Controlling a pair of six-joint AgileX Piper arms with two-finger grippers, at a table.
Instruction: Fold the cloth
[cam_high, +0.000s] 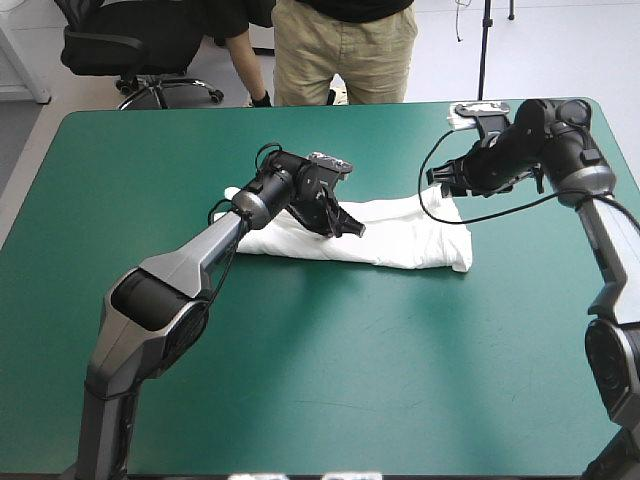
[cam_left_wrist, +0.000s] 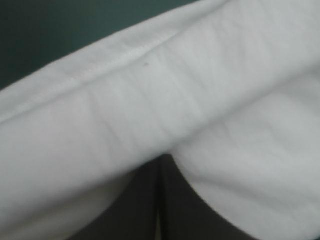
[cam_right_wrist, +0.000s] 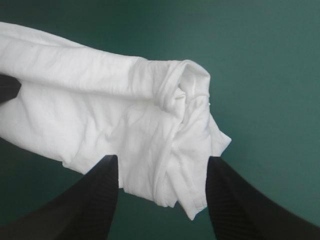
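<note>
The white T-shirt (cam_high: 410, 235) lies as a long folded band across the middle of the table. My left gripper (cam_high: 352, 228) rests on the band's middle. In the left wrist view its black fingers (cam_left_wrist: 145, 200) meet in one arch, with the T-shirt (cam_left_wrist: 150, 100) lapping over their tips and a hemmed fold running ahead. My right gripper (cam_high: 440, 180) hangs at the band's far right end. Seen from the right wrist, that gripper (cam_right_wrist: 162, 167) is open, and the bunched end of the T-shirt (cam_right_wrist: 150, 125) lies on the table well below its fingers.
Bare teal-green cover (cam_high: 330, 380) stretches from the shirt to the table's near edge and out to both sides. The shirt's right end (cam_high: 462, 262) lies well inside the right edge.
</note>
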